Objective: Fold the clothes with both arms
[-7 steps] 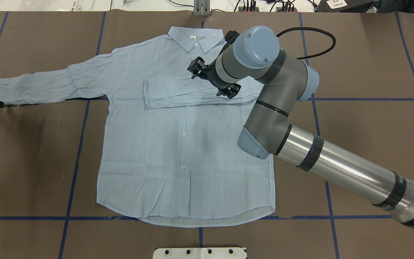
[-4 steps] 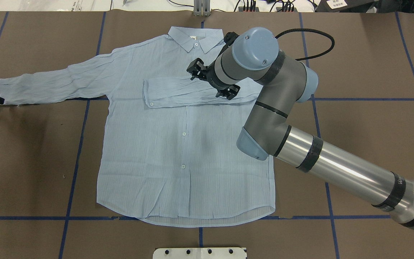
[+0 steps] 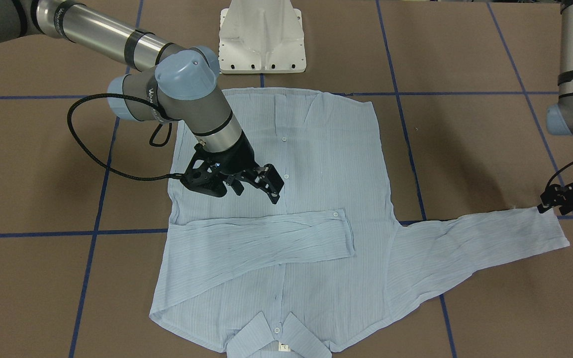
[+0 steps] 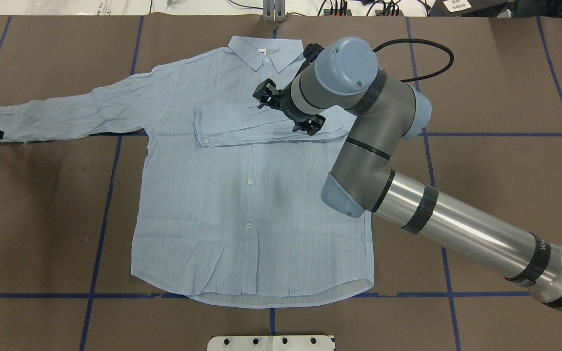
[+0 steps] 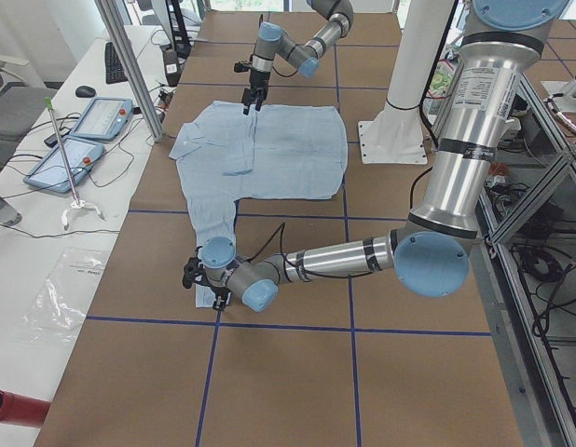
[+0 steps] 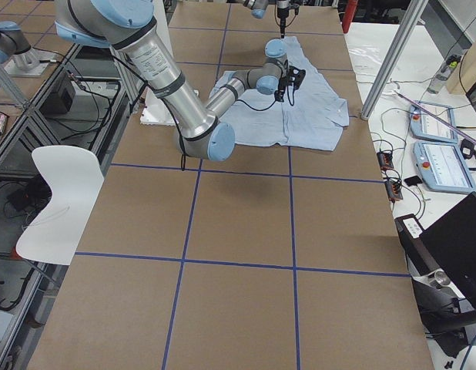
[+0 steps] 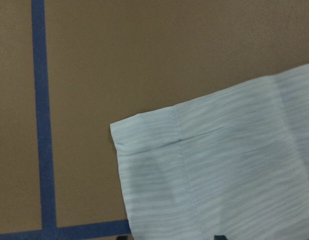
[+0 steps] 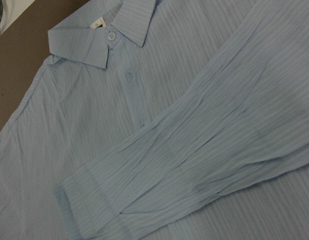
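The pale-blue shirt (image 4: pixel 222 195) lies flat, front up, collar at the far side. One sleeve is folded across the chest (image 4: pixel 242 126). The other sleeve stretches out to the overhead view's left (image 4: pixel 66 112). My right gripper (image 4: pixel 287 109) hovers open and empty over the folded sleeve; it also shows in the front-facing view (image 3: pixel 256 191). My left gripper (image 3: pixel 552 201) sits at the outstretched sleeve's cuff (image 7: pixel 159 130), which lies flat in the left wrist view. Its fingertips stand wide apart at that view's bottom edge and hold nothing.
The brown table (image 4: pixel 505 195) carries blue tape grid lines. The white pedestal base (image 3: pixel 261 35) stands at the near edge behind the hem. Tablets and cables lie on a side bench (image 5: pixel 92 121) beyond the collar side.
My left gripper has drifted slightly toward the far side at the cuff. My right arm has shifted a little; the shirt lies as before.
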